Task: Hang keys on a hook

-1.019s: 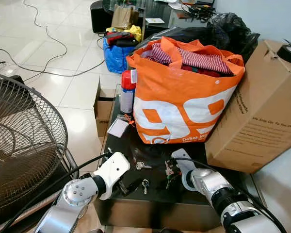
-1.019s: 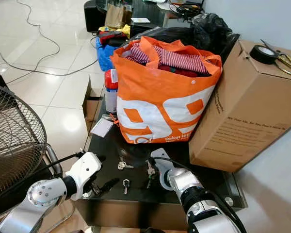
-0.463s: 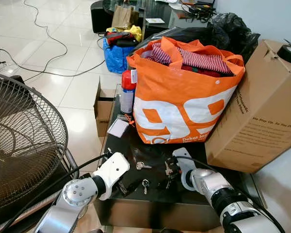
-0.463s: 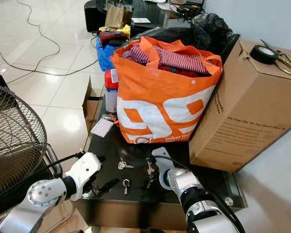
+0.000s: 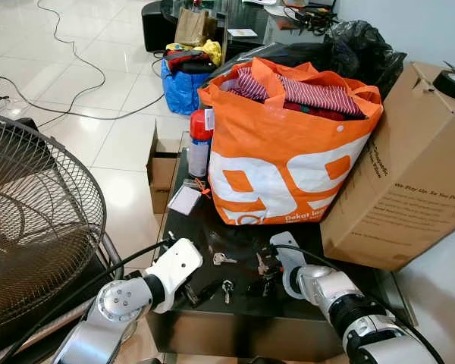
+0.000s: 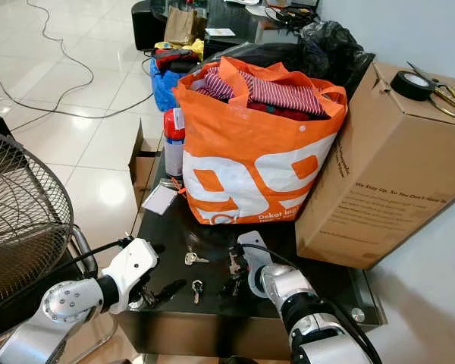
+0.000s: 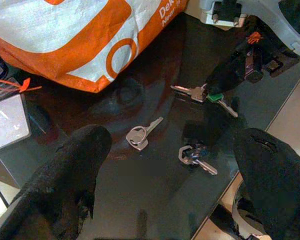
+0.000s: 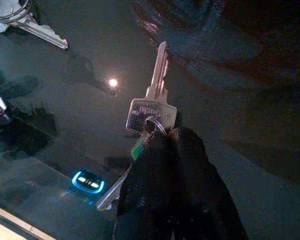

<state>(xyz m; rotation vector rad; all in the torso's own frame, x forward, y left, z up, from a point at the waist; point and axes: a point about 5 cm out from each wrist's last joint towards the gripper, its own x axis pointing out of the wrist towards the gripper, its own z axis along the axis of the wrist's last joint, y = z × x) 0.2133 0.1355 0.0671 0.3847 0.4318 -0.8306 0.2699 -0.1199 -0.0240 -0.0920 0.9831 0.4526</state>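
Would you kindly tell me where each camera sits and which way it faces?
Left eye view: head, looking down at the glossy black table and orange shopping bag; both silver arms show.
Right eye view: same scene, offset.
Left wrist view: along the open left gripper at three key sets, including the silver key.
Right wrist view: along the right gripper, shut on the green-tagged key bunch.
Shared: both wrist views show that bunch.

Head pair looking down, wrist views close, sharing table (image 5: 235, 227)
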